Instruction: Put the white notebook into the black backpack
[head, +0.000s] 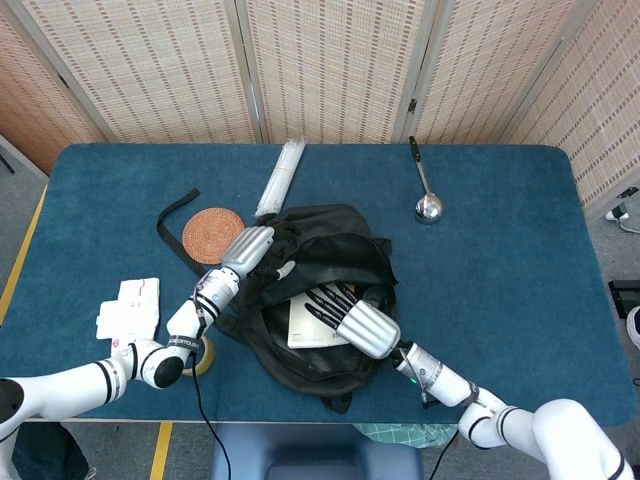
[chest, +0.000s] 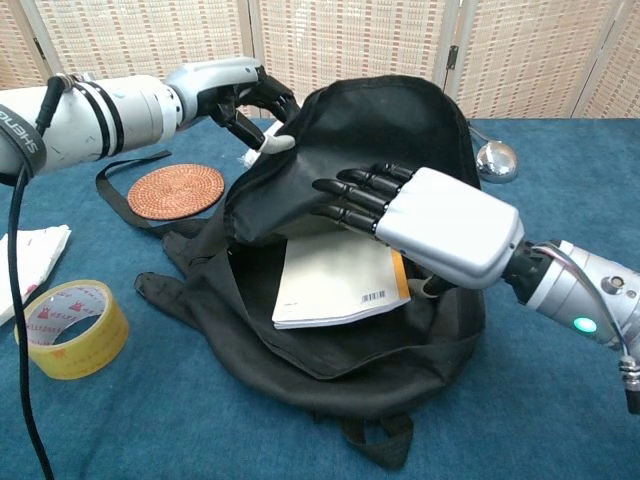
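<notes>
The black backpack (head: 335, 250) lies open in the middle of the blue table, its flap (chest: 400, 120) raised. The white notebook (chest: 340, 285) lies flat inside the opening, with a barcode near its lower edge, and shows as a pale sheet (head: 308, 330) in the head view. My right hand (chest: 430, 225) hovers just over the notebook with its fingers stretched out and apart, holding nothing. It reaches into the bag's mouth (head: 350, 318) from the front right. My left hand (chest: 235, 90) grips the flap's upper left edge and keeps it lifted (head: 248, 248).
A woven round coaster (chest: 177, 190) and a black strap (head: 170, 215) lie left of the bag. A yellow tape roll (chest: 70, 328) and a white packet (head: 130, 305) sit at the front left. A metal ladle (head: 427, 195) and a white rolled tube (head: 280, 178) lie at the back.
</notes>
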